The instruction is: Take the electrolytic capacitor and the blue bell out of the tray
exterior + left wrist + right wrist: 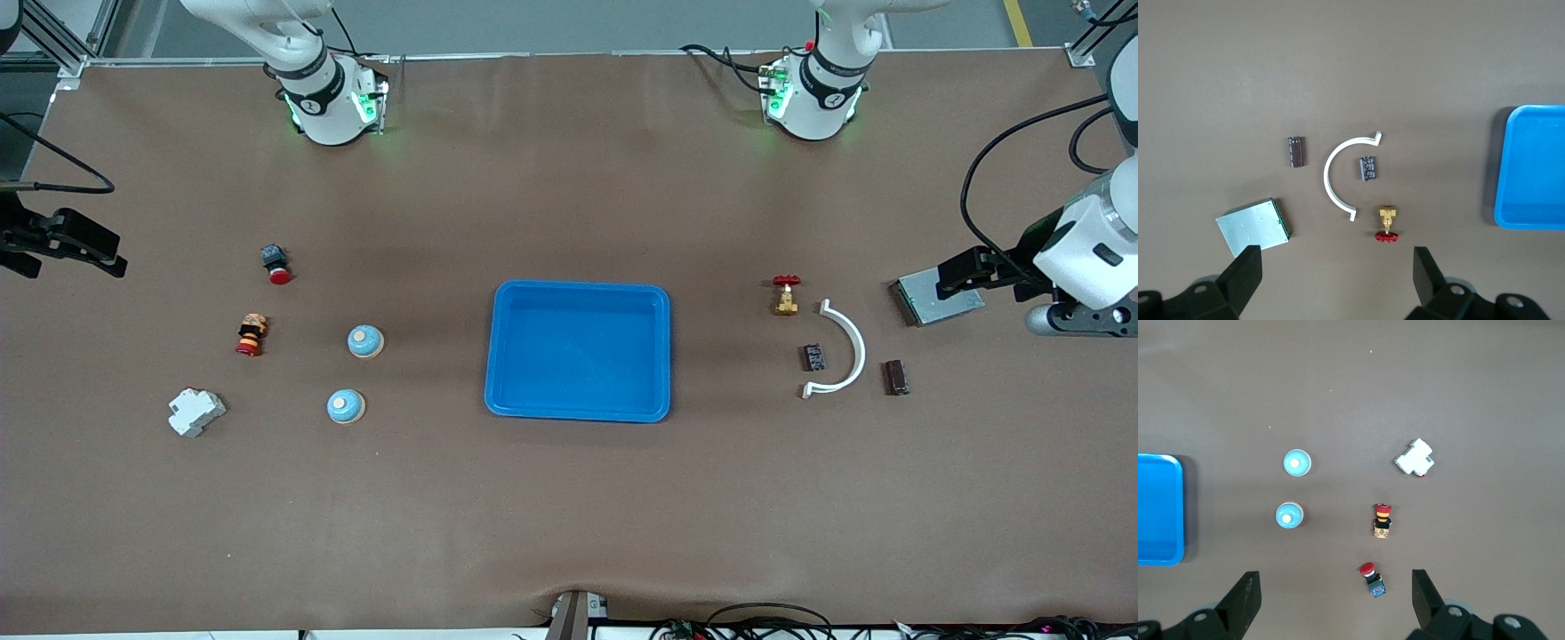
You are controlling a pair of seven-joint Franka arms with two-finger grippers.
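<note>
Blue tray [578,293] sits mid-bench [569,516], nothing in it. Two blue bells [365,340] [346,406] lie toward the right arm's end, at about 9 o'clock from the tray. Capacitors: one dark piece [813,357] at 3 o'clock from the tray, inside the curve of a white arc [845,351]; another [896,377] just outside it.

Left end effector [956,277] hangs over a grey plate [929,302], fingers [1245,277] apart, gripping nothing. Right end effector [76,244] waits over the bench edge, fingers [1245,597] apart, unloaded.
</note>
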